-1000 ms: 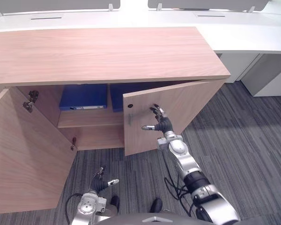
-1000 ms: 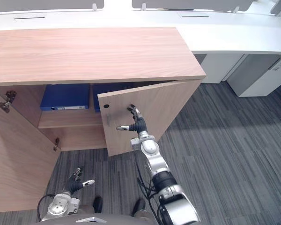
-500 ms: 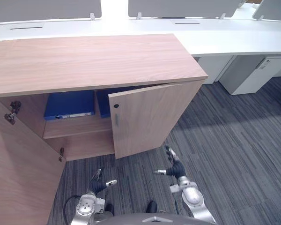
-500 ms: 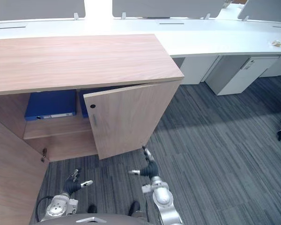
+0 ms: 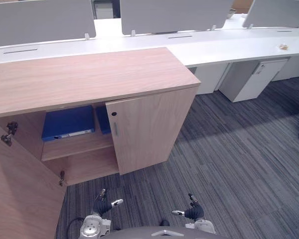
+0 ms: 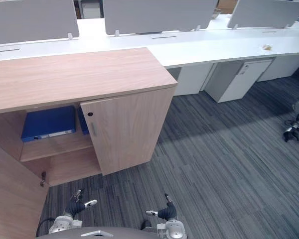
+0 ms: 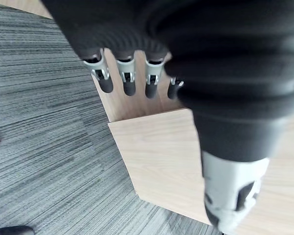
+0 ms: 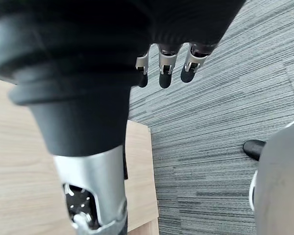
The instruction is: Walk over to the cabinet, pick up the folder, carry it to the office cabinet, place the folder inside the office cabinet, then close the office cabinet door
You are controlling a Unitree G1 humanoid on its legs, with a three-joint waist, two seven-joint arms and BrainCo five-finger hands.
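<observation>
The blue folder (image 5: 68,122) lies flat on the upper shelf (image 5: 77,145) inside the office cabinet (image 5: 89,74), in the left half of the opening. A second blue folder (image 5: 103,120) lies just beside it, partly hidden behind the right door (image 5: 149,127).

Changes from one second ago: the right door, then swung well out, now stands close to the cabinet front; whether it is fully flush cannot be told. The right hand (image 5: 193,212), then raised at the door face beside the handle (image 5: 115,128), has dropped low over the carpet (image 5: 239,164), well apart from the door. The camera view has also shifted. The left door (image 5: 20,189) remains wide open.

Right hand: fingers (image 8: 165,68) straight, thumb spread, holding and touching nothing. Left hand (image 5: 102,204): low near the left door, fingers (image 7: 129,81) extended, empty.
</observation>
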